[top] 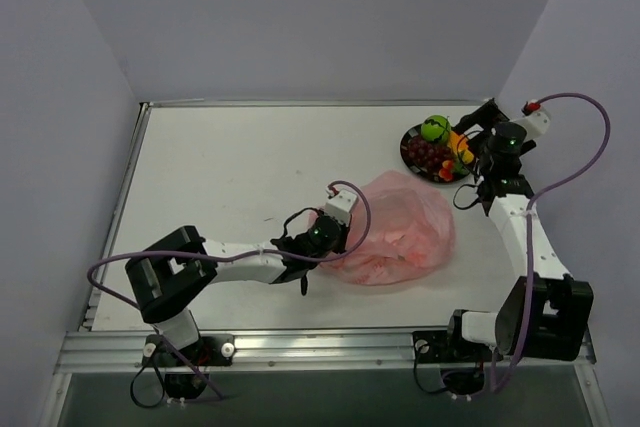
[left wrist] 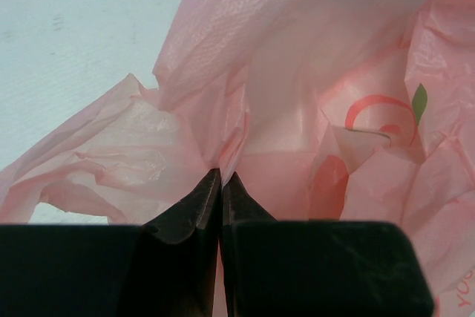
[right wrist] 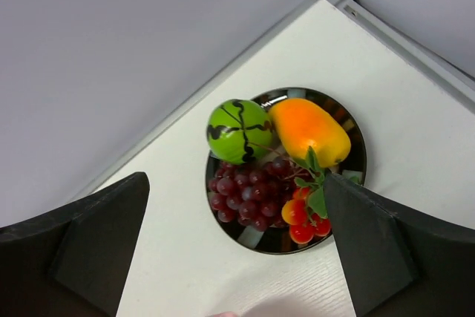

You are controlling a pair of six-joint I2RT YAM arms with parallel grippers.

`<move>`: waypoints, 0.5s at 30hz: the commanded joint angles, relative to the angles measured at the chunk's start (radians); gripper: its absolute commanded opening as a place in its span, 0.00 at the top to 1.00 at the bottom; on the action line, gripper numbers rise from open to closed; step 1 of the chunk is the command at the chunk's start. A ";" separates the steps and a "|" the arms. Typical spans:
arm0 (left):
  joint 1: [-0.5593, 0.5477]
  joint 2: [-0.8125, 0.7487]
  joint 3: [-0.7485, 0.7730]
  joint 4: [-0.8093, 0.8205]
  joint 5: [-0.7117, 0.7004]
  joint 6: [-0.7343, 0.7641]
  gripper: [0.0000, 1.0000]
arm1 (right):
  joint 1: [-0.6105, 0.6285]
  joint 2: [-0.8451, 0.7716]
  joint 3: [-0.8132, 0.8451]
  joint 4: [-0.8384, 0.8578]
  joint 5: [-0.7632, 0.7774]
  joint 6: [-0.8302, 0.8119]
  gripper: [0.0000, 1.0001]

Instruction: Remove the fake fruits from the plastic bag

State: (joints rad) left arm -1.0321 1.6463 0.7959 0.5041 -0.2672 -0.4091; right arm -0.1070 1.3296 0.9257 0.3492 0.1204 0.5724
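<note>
Looks about done: grape bunch point(right wrist: 249, 194), green fruit point(right wrist: 234, 130) and orange piece point(right wrist: 308, 131) sit on the black plate point(right wrist: 349, 128) under the spread right tool point(right wrist: 236, 180). The left tool point(left wrist: 221, 176) pinches the pink plastic bag point(top: 400, 232); next is probably a shake to check it's empty.

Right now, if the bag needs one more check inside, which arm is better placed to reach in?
Right. The right gripper hangs open and empty above the plate of fake fruits, beside the plastic bag; the left gripper is shut on a fold of that bag, so it is busy.
</note>
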 commanded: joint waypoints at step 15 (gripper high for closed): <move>-0.180 0.144 0.420 -0.136 0.026 0.035 0.57 | 0.004 -0.380 0.059 -0.243 -0.143 -0.022 0.00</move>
State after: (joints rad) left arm -1.2121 1.8320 1.1484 0.4122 -0.2413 -0.3897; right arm -0.1043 0.9672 0.9436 0.1360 0.0387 0.5678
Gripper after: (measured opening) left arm 0.330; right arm 0.996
